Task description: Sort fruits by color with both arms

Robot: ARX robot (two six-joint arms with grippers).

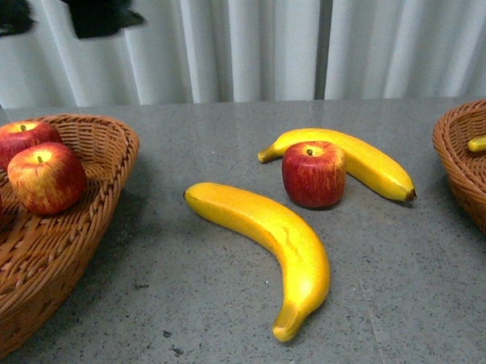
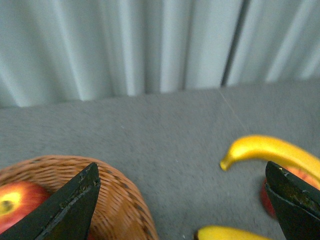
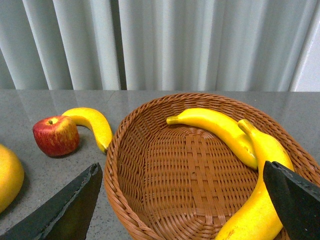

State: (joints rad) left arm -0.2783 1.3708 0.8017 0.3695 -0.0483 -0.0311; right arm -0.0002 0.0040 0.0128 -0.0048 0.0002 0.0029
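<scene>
- Both hands are empty with their jaws spread wide. The left gripper (image 2: pixel 181 172) hangs near the rim of the left wicker basket (image 1: pixel 103 128), and the right gripper (image 3: pixel 181 170) hangs over the right wicker basket (image 3: pixel 150 220).
- Three fruits are unsorted on the grey table (image 1: pixel 409 287). The front banana (image 1: pixel 269 233) lies alone, while the rear banana (image 1: pixel 363 161) curls behind the loose apple (image 1: pixel 314 173); I cannot tell whether those two touch.
- Main risk: reaching for that apple, a finger could clip the rear banana and shove it, or the glossy apple could roll out of the closing jaws.
- Second risk: both arms heading for the middle at once could collide, so I'd take turns.
- When dropping fruit in, a new apple could land on and jostle the apples (image 1: pixel 47 176) in the left basket. The two bananas (image 3: pixel 225 132) crowd one side of the right basket.
- There is open tabletop on the robot's side of the front banana and between the fruit and each basket. The basket rims and the curtain (image 1: pixel 253 44) behind are the limits.
</scene>
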